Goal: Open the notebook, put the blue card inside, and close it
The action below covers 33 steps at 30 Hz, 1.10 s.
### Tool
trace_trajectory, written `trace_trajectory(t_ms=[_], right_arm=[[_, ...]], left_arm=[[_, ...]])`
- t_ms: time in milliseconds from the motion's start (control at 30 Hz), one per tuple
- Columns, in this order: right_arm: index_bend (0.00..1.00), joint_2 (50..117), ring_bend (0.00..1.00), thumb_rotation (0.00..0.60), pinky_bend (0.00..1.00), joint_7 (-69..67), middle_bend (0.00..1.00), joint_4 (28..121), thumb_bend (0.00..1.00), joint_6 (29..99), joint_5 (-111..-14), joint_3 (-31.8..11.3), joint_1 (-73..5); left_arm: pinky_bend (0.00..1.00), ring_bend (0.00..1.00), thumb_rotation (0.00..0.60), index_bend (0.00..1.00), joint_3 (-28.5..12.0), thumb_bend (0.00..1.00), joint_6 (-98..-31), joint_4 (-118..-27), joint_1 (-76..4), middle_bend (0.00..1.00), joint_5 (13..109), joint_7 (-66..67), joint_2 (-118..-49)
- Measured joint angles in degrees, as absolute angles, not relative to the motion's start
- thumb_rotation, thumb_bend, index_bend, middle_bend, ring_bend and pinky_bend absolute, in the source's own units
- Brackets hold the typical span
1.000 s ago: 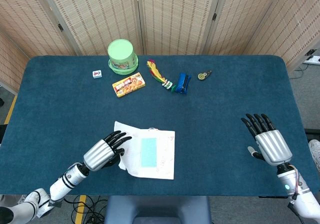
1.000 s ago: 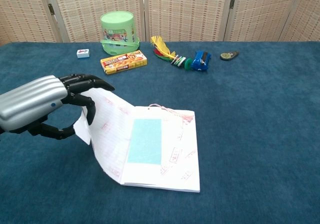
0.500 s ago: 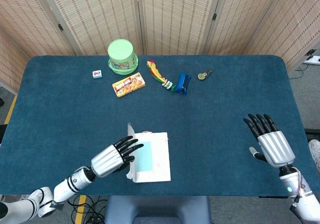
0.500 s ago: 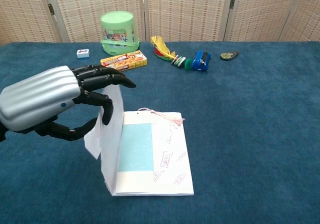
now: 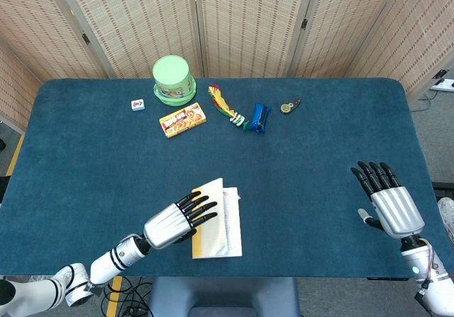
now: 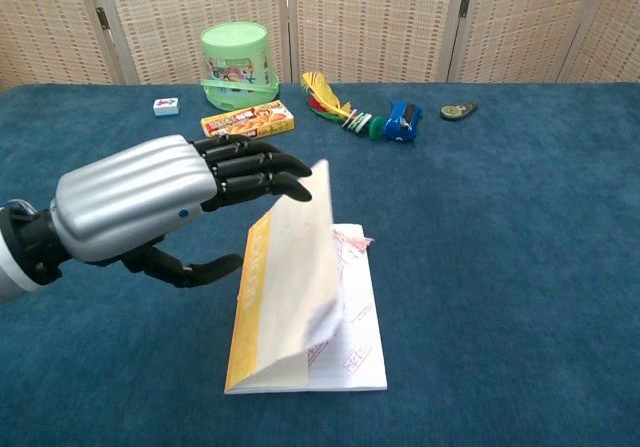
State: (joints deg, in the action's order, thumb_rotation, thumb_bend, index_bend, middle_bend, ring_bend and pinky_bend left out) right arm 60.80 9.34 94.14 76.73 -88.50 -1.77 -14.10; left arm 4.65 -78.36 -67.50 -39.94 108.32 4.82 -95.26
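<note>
The notebook [image 5: 216, 221] lies near the table's front edge, its yellow-edged cover [image 6: 285, 292] tilted over the pages and still raised. A strip of white stamped page [image 6: 358, 312] still shows on its right. The blue card is hidden under the cover. My left hand [image 5: 174, 221] is at the notebook's left, with its fingers [image 6: 262, 172] stretched out against the outer face of the cover and the thumb below, apart from it. My right hand [image 5: 386, 200] is far to the right, fingers spread and holding nothing; only the head view shows it.
Along the back of the table stand a green tub [image 5: 174, 79], a yellow box [image 5: 183, 119], a small white tile [image 5: 137, 105], a colourful bundle [image 5: 225, 106], a blue object [image 5: 259, 117] and a small round item [image 5: 288, 107]. A folding screen stands behind the table.
My left hand has swung the cover and pages rightward over the notebook. The blue card, visible before, is now covered. The right hand has barely moved.
</note>
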Motion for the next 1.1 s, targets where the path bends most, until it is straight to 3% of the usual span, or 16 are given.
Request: trace_trajectory(t_ms=[367, 667, 1100], right_arm=[[0.01, 60.5, 0.0, 0.6, 0.0, 9.3, 0.03, 94.3, 0.2, 76.3, -88.3, -1.7, -13.9], [0.01, 59.7, 0.0, 0.6, 0.0, 6.5, 0.04, 93.7, 0.3, 76.7, -88.8, -1.2, -13.2], [0.01, 59.9, 0.0, 0.6, 0.0, 1.0, 0.05, 90.4, 0.3, 80.9, -92.1, 0.9, -10.0]], left_arm=[[0.17, 0.14, 0.6, 0.1, 2.4, 0.34, -78.2, -71.6, -38.3, 0.1, 103.8, 3.9, -94.6], [0.17, 0.14, 0.6, 0.1, 1.0, 0.34, -79.4, -78.4, -32.7, 0.09, 94.8, 3.3, -86.3], [0.17, 0.14, 0.6, 0.1, 0.1, 0.34, -83.1, -85.3, -19.8, 0.09, 81.2, 1.0, -75.9]])
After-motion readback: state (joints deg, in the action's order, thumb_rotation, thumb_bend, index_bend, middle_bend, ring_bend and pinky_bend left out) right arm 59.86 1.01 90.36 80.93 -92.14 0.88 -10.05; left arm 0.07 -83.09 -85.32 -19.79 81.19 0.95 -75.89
